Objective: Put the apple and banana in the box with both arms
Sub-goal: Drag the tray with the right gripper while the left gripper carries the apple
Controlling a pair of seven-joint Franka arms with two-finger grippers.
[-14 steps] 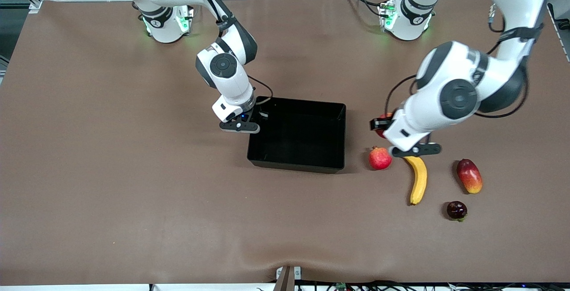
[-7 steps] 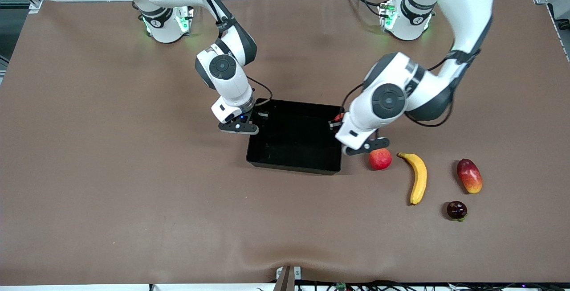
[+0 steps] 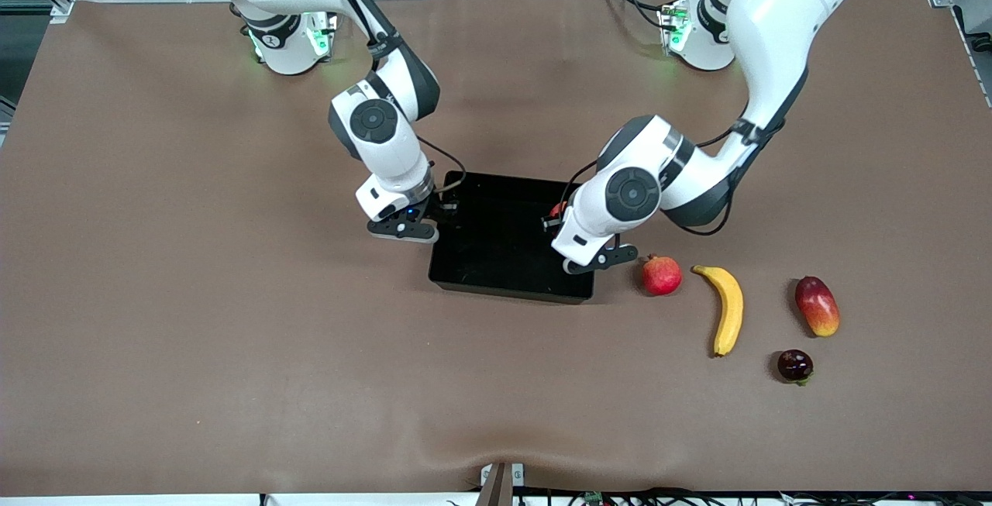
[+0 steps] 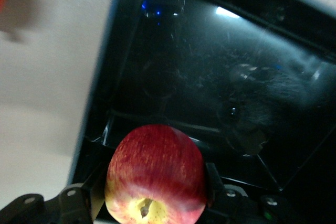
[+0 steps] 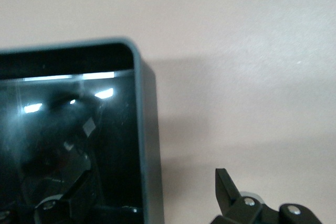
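The apple is firm, smooth and a little waxy, light enough that weight is no worry. Being round, it could roll out of a pinch that sits off its middle, so I judge the widest part the right place to hold it, with only moderate squeeze, since hard pressure would bruise it. My left hand has it exactly so: the fingers are closed on its two flanks, stem dimple facing the left wrist camera. It hangs over the inside of the box, near the three o'clock wall as the front view shows it, clear of the glossy floor. A low release looks wise (a drop onto hard plastic could make it bounce or roll). The banana lies on the table at about four o'clock from the box, with a pinkish-red crowned fruit between it and the box; it is softer, longer and curved, so I would take it across its middle to keep it from tipping. My right hand sits at the box's nine o'clock wall, spread wide with one finger outside that wall and the other inside, gripping nothing.
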